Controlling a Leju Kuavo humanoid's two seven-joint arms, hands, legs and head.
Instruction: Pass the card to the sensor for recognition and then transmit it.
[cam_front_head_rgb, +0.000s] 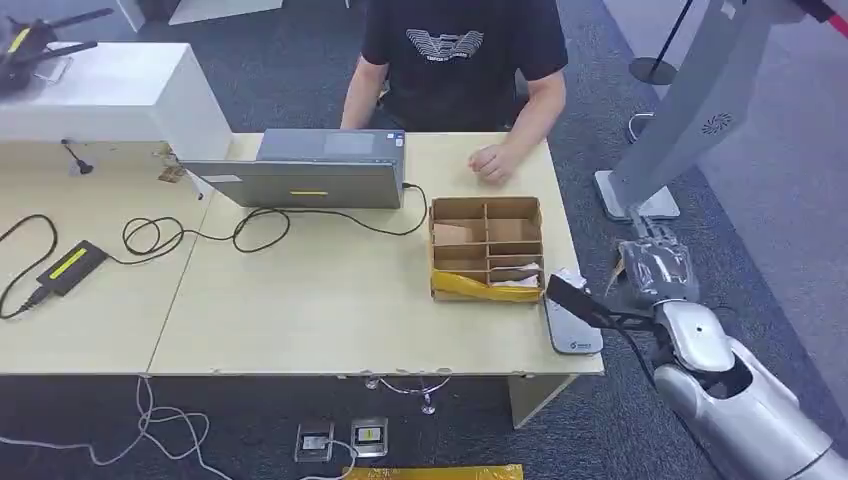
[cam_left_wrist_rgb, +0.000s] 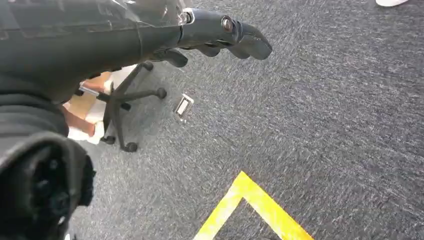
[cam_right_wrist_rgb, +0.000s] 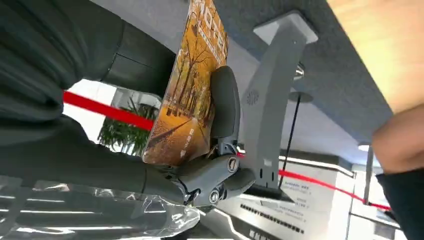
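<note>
Right hand (cam_right_wrist_rgb: 200, 150) pinches the thin, stiff autumn-print card (cam_right_wrist_rgb: 187, 95) between thumb and fingers; light and slippery, best held by its edges. Left hand (cam_left_wrist_rgb: 220, 32) hangs, fingers loosely extended, holding nothing.

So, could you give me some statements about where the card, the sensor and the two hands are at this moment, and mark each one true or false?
1. The right hand holds the card, which shows an autumn tree picture. True.
2. The card lies flat on the sensor pad. False: it is held in the right hand, off the table's right edge.
3. The left hand holds a second card. False: it holds nothing and hangs over the grey carpet.
4. The divided cardboard box stands on the table, next to the sensor pad. True.
5. The person's hand rests on the table behind the box. True.
6. The laptop sits inside the box. False: it stands on the table beside it.
</note>
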